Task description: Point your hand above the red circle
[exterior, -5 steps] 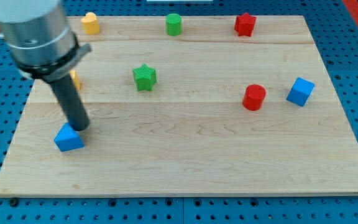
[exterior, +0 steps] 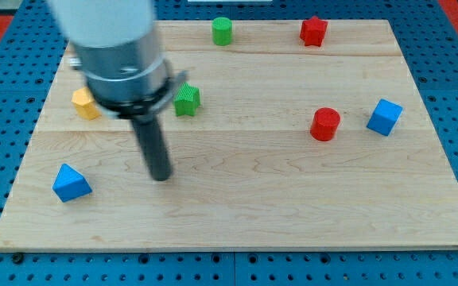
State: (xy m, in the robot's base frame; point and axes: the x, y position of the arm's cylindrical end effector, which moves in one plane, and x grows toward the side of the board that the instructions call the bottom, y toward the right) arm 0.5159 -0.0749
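The red circle is a short red cylinder on the right part of the wooden board. My tip rests on the board left of centre, far to the left of the red circle and a little lower in the view. A blue triangle block lies to the tip's left. A green star sits above the tip, partly hidden by the arm.
A blue cube sits right of the red circle. A red star and a green cylinder are along the top edge. A yellow block lies at the left, partly behind the arm.
My tip has moved right, away from the blue triangle. The blue triangle now lies a little further left and lower. The arm now hides the top-left yellow block.
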